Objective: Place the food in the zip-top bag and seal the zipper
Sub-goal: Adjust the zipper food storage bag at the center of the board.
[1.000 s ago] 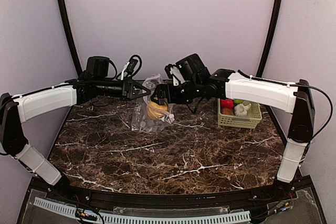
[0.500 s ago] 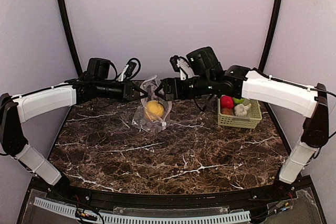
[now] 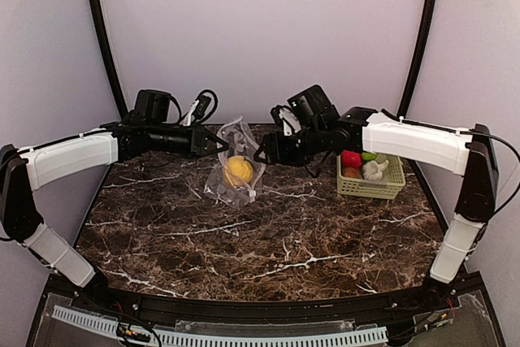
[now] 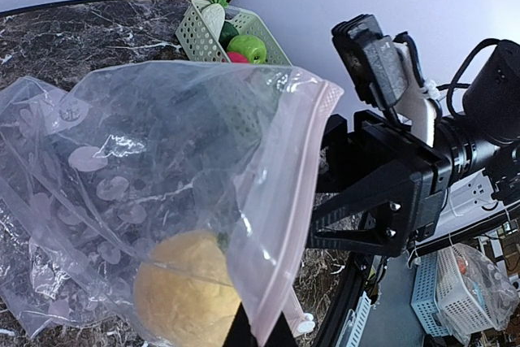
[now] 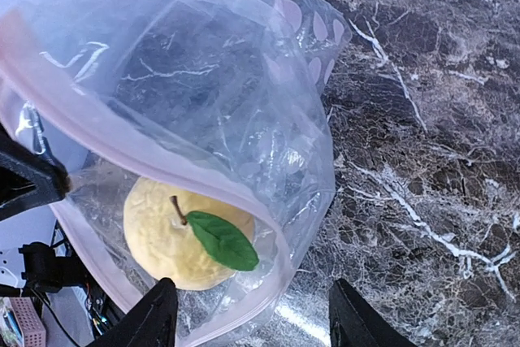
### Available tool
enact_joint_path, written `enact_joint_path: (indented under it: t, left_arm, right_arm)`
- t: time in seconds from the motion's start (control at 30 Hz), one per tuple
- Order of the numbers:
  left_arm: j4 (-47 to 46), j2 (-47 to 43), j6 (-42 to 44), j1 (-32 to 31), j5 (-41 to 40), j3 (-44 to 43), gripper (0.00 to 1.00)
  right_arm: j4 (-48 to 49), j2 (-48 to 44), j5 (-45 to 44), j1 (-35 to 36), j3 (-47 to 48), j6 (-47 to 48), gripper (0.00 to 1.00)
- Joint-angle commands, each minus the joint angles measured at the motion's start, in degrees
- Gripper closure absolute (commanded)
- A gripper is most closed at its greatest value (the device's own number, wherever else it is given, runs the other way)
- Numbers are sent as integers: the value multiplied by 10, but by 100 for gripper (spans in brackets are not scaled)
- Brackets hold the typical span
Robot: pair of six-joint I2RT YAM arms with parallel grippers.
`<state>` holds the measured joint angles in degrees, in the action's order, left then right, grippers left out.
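**Top view.** The left gripper (image 3: 219,142) pinches the upper edge of the bag (image 3: 234,188). The bag hangs near the middle of the far edge of the table (image 3: 268,241), and its lower end reaches the marble. The orange (image 3: 238,170) sits inside it. The right gripper (image 3: 262,154), jaws spread and empty, stands just beside the bag's right side. The basket (image 3: 392,189), near the far right corner, holds a red apple (image 3: 351,159), a green apple (image 3: 370,156) and garlic (image 3: 374,170).

**Left wrist view.** The pink zipper (image 4: 284,201) runs down the bag's near edge, and the left gripper's dark finger clamps it at the bottom. The orange lies low in the bag.

**Right wrist view.** The fingers (image 5: 154,318) are set wide apart before the bag's mouth. The zipper lips stand parted, and the orange and its green leaf show between them.
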<state>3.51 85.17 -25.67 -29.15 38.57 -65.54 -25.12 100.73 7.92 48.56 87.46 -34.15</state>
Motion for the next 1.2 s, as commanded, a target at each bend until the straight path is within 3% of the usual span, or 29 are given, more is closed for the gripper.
enact_joint_path:
  t: [0.0, 0.37, 0.57, 0.6, 0.9, 1.17]
  left_arm:
    - [4, -27, 7, 2, 2, -6, 99]
    - [4, -28, 7, 1, 3, -6, 99]
    - [17, -28, 24, 3, -8, -17, 99]
    - [35, -32, 32, 3, -14, -23, 99]
    - [153, -65, 107, 5, -82, -129, 99]
    - [158, -64, 108, 6, -94, -135, 99]
  right_arm:
    - [-2, 18, 34, -8, 1, -17, 41]
    - [-31, 59, 66, -13, 40, -14, 61]
    - [-3, 44, 83, -13, 55, -9, 97]
    - [4, 36, 86, -13, 59, -10, 100]
    - [4, -35, 84, -8, 93, 1, 100]
    - [1, -57, 58, -7, 55, 2, 100]
